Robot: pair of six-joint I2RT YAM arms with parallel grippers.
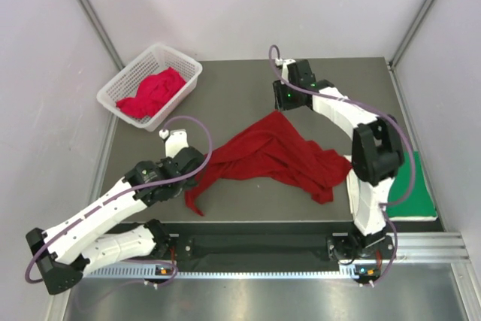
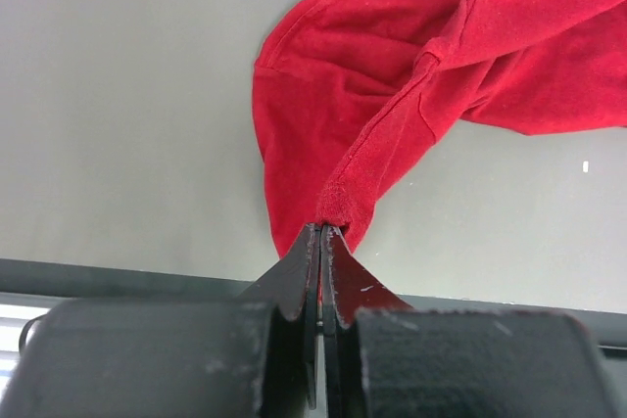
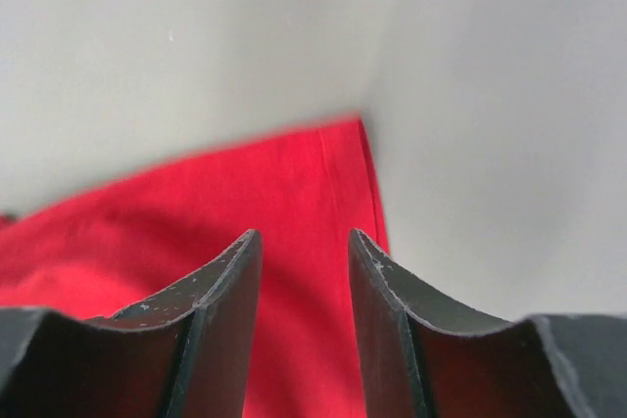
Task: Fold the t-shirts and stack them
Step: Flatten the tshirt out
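Red t-shirt [image 1: 278, 157] stretched diagonally on the table [image 1: 225, 88], ready for spreading.

Locate the cloth crumpled at mid-table, long axis running from near-left to far-right, with a loose lobe trailing to the near right. Find the near-left tip pinched in the left gripper [image 2: 321, 232], jaws pressed together on a hem fold. Find the far corner directly beneath the right gripper [image 3: 304, 242], jaws spread with cloth showing through the gap; no grip evident there. Treat the right gripper as nearer that corner: close there, then draw apart along the long axis. Disregard the basket [image 1: 180, 58] holding another red shirt [image 1: 152, 93], and the green shirt [image 1: 412, 186] at the right edge.
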